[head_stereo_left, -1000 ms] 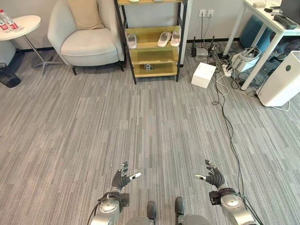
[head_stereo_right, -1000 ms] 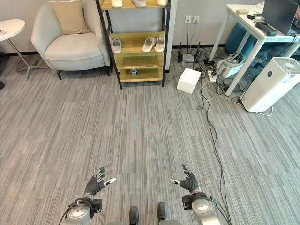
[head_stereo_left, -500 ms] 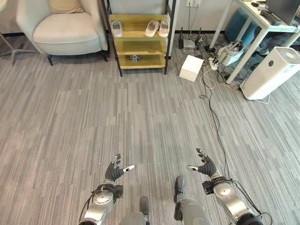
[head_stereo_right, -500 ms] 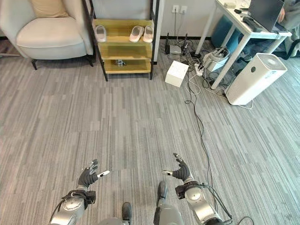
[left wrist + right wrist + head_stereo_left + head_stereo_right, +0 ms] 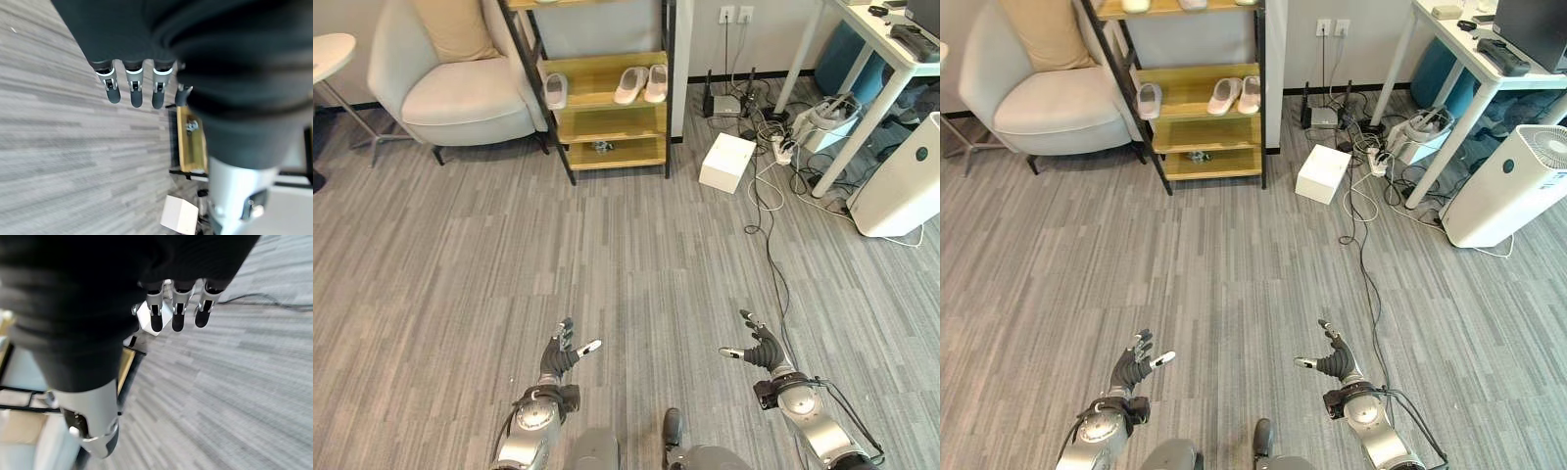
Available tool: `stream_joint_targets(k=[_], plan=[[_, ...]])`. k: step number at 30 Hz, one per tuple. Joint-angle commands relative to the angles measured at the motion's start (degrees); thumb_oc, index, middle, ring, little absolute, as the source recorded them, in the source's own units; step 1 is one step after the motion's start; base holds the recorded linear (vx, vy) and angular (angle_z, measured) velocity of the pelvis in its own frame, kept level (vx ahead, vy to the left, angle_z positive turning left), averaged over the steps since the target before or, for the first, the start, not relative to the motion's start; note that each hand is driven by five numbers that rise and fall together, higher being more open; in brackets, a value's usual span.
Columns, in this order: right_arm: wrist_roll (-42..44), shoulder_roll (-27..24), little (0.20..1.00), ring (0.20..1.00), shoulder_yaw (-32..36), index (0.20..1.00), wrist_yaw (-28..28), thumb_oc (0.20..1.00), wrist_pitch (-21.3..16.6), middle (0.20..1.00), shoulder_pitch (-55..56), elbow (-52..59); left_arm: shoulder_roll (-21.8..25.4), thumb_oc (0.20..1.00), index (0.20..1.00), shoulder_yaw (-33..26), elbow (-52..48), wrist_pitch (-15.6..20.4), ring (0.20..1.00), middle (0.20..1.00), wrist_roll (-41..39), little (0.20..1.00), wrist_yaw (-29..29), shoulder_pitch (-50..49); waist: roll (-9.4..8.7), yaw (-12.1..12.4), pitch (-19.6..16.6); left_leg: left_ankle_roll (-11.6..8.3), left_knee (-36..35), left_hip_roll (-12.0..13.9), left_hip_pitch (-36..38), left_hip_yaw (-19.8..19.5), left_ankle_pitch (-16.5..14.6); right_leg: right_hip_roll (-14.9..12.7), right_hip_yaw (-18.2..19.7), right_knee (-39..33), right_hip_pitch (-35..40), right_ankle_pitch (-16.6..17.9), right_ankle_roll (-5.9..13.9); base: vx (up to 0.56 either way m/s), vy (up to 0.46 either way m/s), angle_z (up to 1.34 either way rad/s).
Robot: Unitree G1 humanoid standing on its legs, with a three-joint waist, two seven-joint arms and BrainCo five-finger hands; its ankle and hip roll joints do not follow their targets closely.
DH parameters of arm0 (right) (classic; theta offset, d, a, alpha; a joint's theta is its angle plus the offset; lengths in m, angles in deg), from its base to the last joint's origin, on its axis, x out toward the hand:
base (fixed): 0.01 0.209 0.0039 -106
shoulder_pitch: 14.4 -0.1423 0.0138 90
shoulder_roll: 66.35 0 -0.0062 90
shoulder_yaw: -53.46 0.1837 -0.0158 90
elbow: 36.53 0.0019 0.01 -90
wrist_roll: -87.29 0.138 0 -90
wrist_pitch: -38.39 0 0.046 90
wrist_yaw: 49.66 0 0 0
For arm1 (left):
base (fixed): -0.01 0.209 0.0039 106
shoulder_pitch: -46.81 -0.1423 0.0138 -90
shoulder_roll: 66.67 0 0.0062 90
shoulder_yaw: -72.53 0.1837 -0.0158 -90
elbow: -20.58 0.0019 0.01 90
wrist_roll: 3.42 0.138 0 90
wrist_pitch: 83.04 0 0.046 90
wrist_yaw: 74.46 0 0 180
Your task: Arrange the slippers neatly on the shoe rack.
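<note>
Slippers on shoe rack, armchair beside (white box near), fingers released.

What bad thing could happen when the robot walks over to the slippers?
It might catch a foot on the black cable trailing across the floor, or clip the white box beside the shoe rack. The lone slipper lies apart from the pair; the open left hand and right hand might knock one off.
</note>
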Motion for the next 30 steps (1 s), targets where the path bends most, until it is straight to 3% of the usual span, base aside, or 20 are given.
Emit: stream_joint_targets(k=[1,2,4,5,9,11,12,13,16,17,19,20,21,22,23,27,30], plan=[[2.12,-0.88,1.0,1.0,1.78,1.0,-1.06,1.0,-2.56,1.0,0.0,1.09,0.34,1.0,1.0,1.31,-0.92,2.5,1.0,1.0,-0.69,1.0,-0.7,2.86,-0.1,-1.63,1.6,4.11,-23.03,-1.65,8.39,3.55,-2.15,-4.04,-0.61,0.72,3.42,-13.8,5.99,0.27,-0.054,0.04],[2.21,-0.76,1.0,1.0,1.79,1.0,-1.16,1.0,-2.54,1.0,0.02,0.84,0.25,1.0,1.0,1.5,-0.94,2.38,1.0,1.0,-0.5,1.0,-0.75,2.85,-0.25,-1.8,1.41,4.12,-27.42,-1.78,7.99,3.53,-0.82,-4.09,-1.08,0.57,3.92,-14.16,5.98,0.2,-0.019,0.3],[2.29,-0.56,1.0,1.0,1.57,1.0,-1.83,1.0,-2.52,1.0,-0.41,-0.12,0.26,1.0,1.0,1.67,-1.16,2.11,1.0,1.0,0.14,1.0,-1.17,2.94,-0.07,-2.13,1.28,4.0,-38.87,-1.83,7.35,2.05,4.81,-3.4,-1.78,0.78,4.78,-15.16,5.82,0.21,0.012,0.36],[2.2,-0.48,1.0,1.0,1.41,1.0,-2.24,1.0,-2.48,1.0,-0.78,-0.61,0.42,1.0,1.0,1.59,-0.98,2.23,1.0,1.0,0.51,1.0,-1.54,2.97,0.05,-2.25,1.19,3.81,-43.17,-2.0,6.63,1.72,5.72,-3.09,-2.02,1.06,4.93,-15.66,5.94,0.3,0.094,0.1],[1.81,0.09,1.0,1.0,1.24,1.0,-1.73,1.0,-1.9,1.0,-0.42,-0.68,0.79,1.0,1.0,0.67,-0.79,2.39,1.0,1.0,0.59,1.0,-1.57,1.67,0.13,-1.92,-0.15,3.68,-44.6,-2.36,4.94,1.34,6.36,-2.58,-0.48,2.06,7.37,-16.37,6.96,0.37,0.177,-0.09],[1.26,0.45,1.0,1.0,1.07,1.0,-1.31,1.0,-1.93,1.0,0.25,-0.47,1.19,1.0,1.0,1.16,-1.41,2.28,1.0,1.0,1.73,1.0,-1.6,1.03,0.02,-1.94,-1.18,3.82,-44.6,-2.47,5.8,1.93,8.86,-3.3,0.05,3.1,7.98,-16.87,7.44,0.54,0.319,-0.58],[1.05,1.38,1.0,1.0,0.89,1.0,-0.61,1.0,-1.78,1.0,0.16,-0.98,2.7,1.0,1.0,1.87,-1.85,1.92,1.0,1.0,4.31,1.0,-1.08,1.08,-1.04,-1.65,-2.68,5.34,-44.6,-3.22,7.91,3.12,8.66,-5.01,1.26,6.67,7.37,-16.46,9.26,0.54,0.329,-0.32],[1.05,1.4,1.0,1.0,0.9,1.0,-0.61,1.0,-1.78,1.0,0.17,-0.98,2.72,1.0,1.0,1.88,-1.86,1.91,1.0,1.0,4.31,1.0,-1.09,1.07,-1.09,-1.55,-2.68,5.36,-44.6,-3.24,7.94,3.22,8.63,-5.07,1.36,6.82,7.3,-16.56,9.28,0.53,0.342,-0.07],[1.0,2.34,1.0,1.0,0.41,1.0,0.16,1.0,-1.66,1.0,0.13,-1.17,4.03,1.0,1.0,2.54,-2.98,1.61,1.0,1.0,5.65,1.0,-0.29,0.83,-1.74,-1.2,-3.47,7.21,-44.59,-4.33,10.55,4.09,6.51,-6.92,1.86,14.26,5.01,-14.86,11.75,0.33,0.254,-0.16],[1.03,2.85,1.0,1.0,0.18,1.0,0.37,1.0,-1.57,1.0,-0.37,-1.29,4.58,1.0,1.0,2.97,-3.73,1.47,1.0,1.0,6.03,1.0,-0.09,0.83,-1.64,-1.09,-3.27,8.6,-44.05,-5.03,12.07,4.64,4.85,-8.5,1.54,22.43,1.57,-11.25,13.41,0.29,0.31,0.0],[1.27,3.91,1.0,1.0,0.16,1.0,0.47,1.0,-1.63,1.0,-0.96,-1.9,5.23,1.0,1.0,4.1,-4.82,1.11,1.0,1.0,7.24,1.0,0.33,1.54,-1.19,-0.96,-2.49,10.0,-43.95,-5.62,14.68,5.31,3.35,-10.57,0.22,33.41,-3.47,-6.28,14.92,0.33,0.305,0.31],[1.36,4.21,1.0,1.0,0.0,1.0,0.57,1.0,-1.66,1.0,-0.82,-1.79,5.97,1.0,1.0,4.6,-6.66,1.41,1.0,1.0,7.82,1.0,0.87,2.26,0.05,-0.6,-1.53,10.19,-44.6,-4.96,17.59,5.24,2.26,-11.78,-3.27,31.24,-4.84,-7.68,13.6,0.29,0.188,0.35],[1.36,4.2,1.0,1.0,0.01,1.0,0.57,1.0,-1.65,1.0,-0.82,-1.78,5.97,1.0,1.0,4.6,-6.67,1.41,1.0,1.0,7.82,1.0,0.87,2.25,0.15,-0.71,-1.37,10.15,-44.6,-4.85,17.78,5.1,2.22,-11.65,-3.46,30.87,-4.42,-7.56,13.57,0.22,0.073,0.11],[1.47,4.26,1.0,1.0,-0.02,1.0,0.61,1.0,-1.69,1.0,-0.77,-1.73,6.18,1.0,1.0,4.89,-6.98,1.59,1.0,1.0,7.95,1.0,1.04,2.41,0.63,-0.47,-1.08,9.92,-44.6,-4.23,18.14,5.56,1.88,-11.26,-4.75,28.13,-4.78,-9.65,12.69,0.12,-0.048,0.12],[1.62,4.15,1.0,1.0,0.04,1.0,0.48,1.0,-1.55,1.0,-1.04,-1.61,6.42,1.0,1.0,5.22,-8.33,1.47,1.0,1.0,8.2,1.0,1.33,2.58,1.35,-0.11,-0.64,9.46,-44.6,-3.18,18.62,5.91,1.71,-10.05,-6.64,20.83,-4.86,-11.92,11.95,0.15,-0.078,0.06],[1.63,4.32,1.0,1.0,0.11,1.0,0.2,1.0,-1.09,1.0,-1.6,-1.91,6.29,1.0,1.0,5.31,-8.96,1.51,1.0,1.0,9.71,1.0,1.66,3.23,1.71,0.1,0.37,8.68,-44.11,-2.26,19.62,6.42,1.21,-8.39,-4.57,7.22,-5.34,-8.84,12.84,0.1,-0.103,0.22],[1.15,4.22,1.0,1.0,0.18,1.0,0.31,1.0,-0.97,1.0,-1.5,-1.9,6.17,1.0,1.0,5.44,-9.06,1.83,1.0,1.0,10.46,1.0,1.65,3.74,1.71,-0.01,0.54,8.12,-44.05,-1.76,20.86,6.52,0.56,-7.93,-1.73,4.86,-6.75,-6.88,13.57,0.15,-0.166,0.13]])
